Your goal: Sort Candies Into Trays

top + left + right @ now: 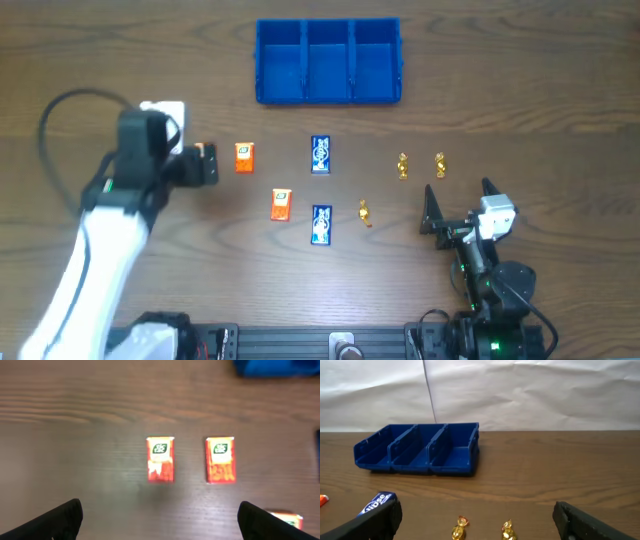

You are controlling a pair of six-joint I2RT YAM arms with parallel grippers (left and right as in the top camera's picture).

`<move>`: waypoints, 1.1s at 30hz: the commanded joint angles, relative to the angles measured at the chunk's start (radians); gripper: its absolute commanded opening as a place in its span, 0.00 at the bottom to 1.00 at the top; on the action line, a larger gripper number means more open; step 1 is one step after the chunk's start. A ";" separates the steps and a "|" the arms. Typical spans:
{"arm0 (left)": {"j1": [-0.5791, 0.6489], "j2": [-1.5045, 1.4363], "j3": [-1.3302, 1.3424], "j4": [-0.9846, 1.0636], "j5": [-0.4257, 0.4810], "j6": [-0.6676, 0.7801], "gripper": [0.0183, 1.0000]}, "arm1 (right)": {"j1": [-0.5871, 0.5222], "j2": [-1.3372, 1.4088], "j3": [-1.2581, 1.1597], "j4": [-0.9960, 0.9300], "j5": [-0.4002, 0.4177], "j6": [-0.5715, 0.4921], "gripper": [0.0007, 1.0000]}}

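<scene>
Two claws, both spread | left claw point(207, 165) beside orange boxes point(245, 157) | right claw point(460, 205) near gold candies point(402, 166) | blue tray point(328, 95) beyond

Left gripper point(160, 508) hovers well above the brown wood-grain tabletop point(90, 420), its black fingers point(60, 519) spread wide with nothing between them. Just past the fingers, two small flat orange rectangular candy boxes lie side by side, near each other but not touching: first box point(160, 459), second box point(220, 460). Both lie flat, long sides parallel, green label end pointing away from the gripper. Farther off, corner of a blue plastic tray point(277, 367). Sliver of another orange item point(287, 520) beside one finger, cut off, can't identify.
</scene>
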 commanded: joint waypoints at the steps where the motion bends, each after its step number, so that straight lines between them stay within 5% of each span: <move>1: 0.003 0.264 0.113 -0.006 0.045 0.070 1.00 | 0.007 -0.005 -0.004 -0.002 0.009 -0.009 1.00; 11: 0.073 0.495 0.171 0.000 0.136 0.092 1.00 | 0.007 -0.005 -0.004 -0.002 0.009 -0.009 1.00; 26: 0.072 0.566 0.171 0.035 0.088 0.095 0.99 | 0.007 -0.005 -0.004 -0.002 0.009 -0.009 1.00; 28: 0.072 0.578 0.171 0.043 0.087 0.093 0.96 | 0.007 -0.005 -0.004 -0.002 0.009 -0.009 1.00; 33: 0.062 0.583 0.171 0.054 0.064 0.092 0.53 | 0.007 -0.005 -0.004 -0.002 0.009 -0.009 1.00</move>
